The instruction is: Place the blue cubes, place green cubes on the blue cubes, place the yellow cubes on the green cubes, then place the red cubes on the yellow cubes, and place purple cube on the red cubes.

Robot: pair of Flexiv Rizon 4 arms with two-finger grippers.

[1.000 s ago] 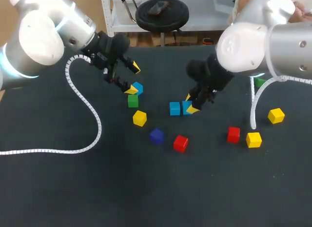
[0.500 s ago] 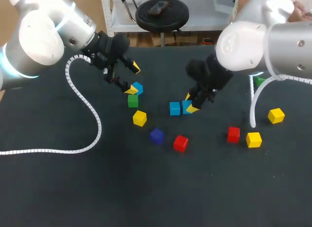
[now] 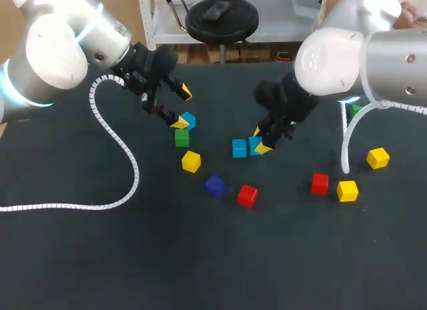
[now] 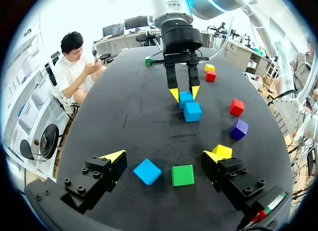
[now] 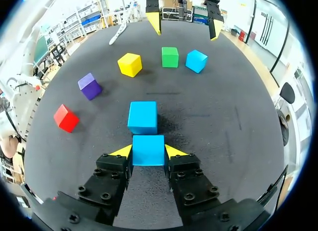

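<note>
No shift I can see over last second. Right gripper (image 3: pixel 260 142) stays clenched on blue cube (image 5: pixel 148 150), just beside second blue cube (image 5: pixel 142 117). Left gripper (image 4: pixel 164 155) spread wide over third blue cube (image 4: pixel 147 171) and green cube (image 4: pixel 183 175). I judge blue layer unfinished.

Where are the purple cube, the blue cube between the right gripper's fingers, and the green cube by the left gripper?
purple cube (image 3: pixel 214 185), head view, on its top face.
gripped blue cube (image 5: pixel 148 150), right wrist view, middle of its top face.
green cube (image 4: pixel 183 175), left wrist view, middle of its top face.
</note>
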